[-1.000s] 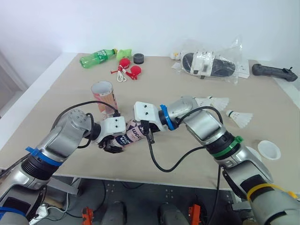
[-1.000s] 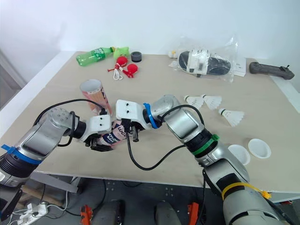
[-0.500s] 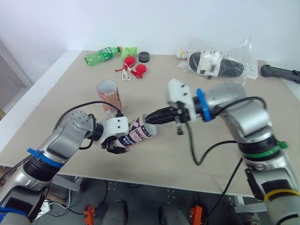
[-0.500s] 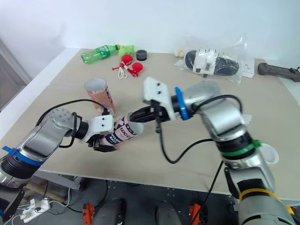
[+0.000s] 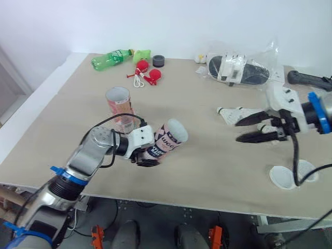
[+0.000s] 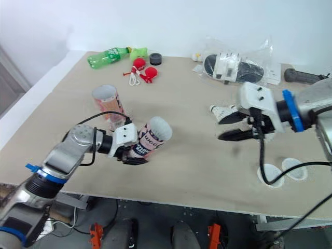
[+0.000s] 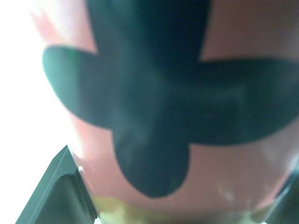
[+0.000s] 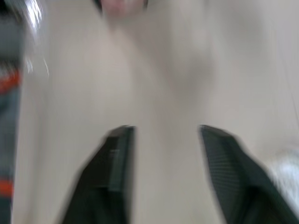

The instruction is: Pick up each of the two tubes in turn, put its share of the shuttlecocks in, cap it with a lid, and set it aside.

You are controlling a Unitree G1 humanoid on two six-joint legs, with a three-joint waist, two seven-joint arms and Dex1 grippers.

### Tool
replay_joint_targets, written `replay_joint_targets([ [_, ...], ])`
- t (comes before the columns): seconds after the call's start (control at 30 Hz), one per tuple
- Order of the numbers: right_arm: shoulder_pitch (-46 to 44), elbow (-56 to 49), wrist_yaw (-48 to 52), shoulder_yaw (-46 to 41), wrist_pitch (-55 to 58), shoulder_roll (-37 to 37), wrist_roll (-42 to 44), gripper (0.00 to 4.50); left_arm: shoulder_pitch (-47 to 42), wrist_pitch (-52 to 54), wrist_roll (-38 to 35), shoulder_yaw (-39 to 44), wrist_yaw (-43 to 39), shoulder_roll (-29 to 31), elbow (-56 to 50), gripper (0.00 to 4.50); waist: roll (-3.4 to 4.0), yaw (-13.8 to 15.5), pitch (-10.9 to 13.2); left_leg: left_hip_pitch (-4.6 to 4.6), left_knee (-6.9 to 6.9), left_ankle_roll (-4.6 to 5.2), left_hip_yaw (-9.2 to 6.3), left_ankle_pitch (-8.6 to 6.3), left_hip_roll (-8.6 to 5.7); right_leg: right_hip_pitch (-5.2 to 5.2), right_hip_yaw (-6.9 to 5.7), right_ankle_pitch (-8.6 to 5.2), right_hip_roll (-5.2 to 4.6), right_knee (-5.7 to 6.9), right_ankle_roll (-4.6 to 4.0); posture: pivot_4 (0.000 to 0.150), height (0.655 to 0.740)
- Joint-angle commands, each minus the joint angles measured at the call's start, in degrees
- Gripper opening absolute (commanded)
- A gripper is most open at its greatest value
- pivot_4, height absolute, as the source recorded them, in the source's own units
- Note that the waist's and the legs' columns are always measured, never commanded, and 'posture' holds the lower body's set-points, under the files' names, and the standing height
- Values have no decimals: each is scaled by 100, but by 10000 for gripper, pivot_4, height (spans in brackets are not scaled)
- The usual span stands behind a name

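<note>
Left gripper (image 5: 146,158) grasps tilted tube (image 5: 168,139) over beige table (image 5: 199,171); right gripper (image 5: 237,132) spread, apparently empty; white wall (image 5: 155,21) behind.

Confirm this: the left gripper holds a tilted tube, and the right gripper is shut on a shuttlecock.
Not quite. The left gripper does hold the tilted tube, but the right gripper is open and holds nothing, as the right wrist view shows.

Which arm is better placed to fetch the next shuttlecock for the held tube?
Right. The right tool, open, hovers beside the white feathered shuttlecocks, while the left tool is shut on the pink cardboard tube, holding it tilted with its open mouth up.
</note>
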Motion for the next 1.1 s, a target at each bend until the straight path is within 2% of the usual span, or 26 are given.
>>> replay_joint_targets([
  [0.03, 61, 594, 375, 43, -875, -454, -573, 43378, 167, -534, -360, 411, 412, -416, 132, 32863, 4, -9, 0, -2, -8, 3, 5, -4, 0, -11, 7, -2, 3, 0, -3, 1500, 7400],
  [0.2, 283, 1272, 535, 288, -1710, -771, -1175, 44471, 517, -1290, -463, 501, 793, -980, 561, 32863, 16, -31, 4, -2, -19, 5, 2, -19, 11, -18, 26, -12, 32, 6, -14, 1500, 7400],
  [0.4, 551, 1920, 314, 624, -2162, -645, -1860, 44471, 799, -2140, -405, 462, 1020, -1403, 1344, 32863, 26, -35, 7, -2, -18, 2, 5, -18, 5, -17, 38, -12, 31, 8, -8, 1500, 7400],
  [0.7, 340, 2714, 254, 802, -2359, -118, -2221, 44471, 915, -3043, -152, 290, 1118, -1472, 1990, 32863, 31, -58, 5, 26, 1, -16, 12, -4, 4, 13, 52, 8, 33, 9, 14, 1500, 7400],
  [1.1, 130, 3067, 272, 879, -2536, 294, -2479, 44471, 973, -3090, -181, 254, 1178, -1501, 1968, 32863, 34, -64, 3, 31, 6, -17, 8, -3, 2, 27, 52, 11, 33, 8, 19, 1500, 7400],
])
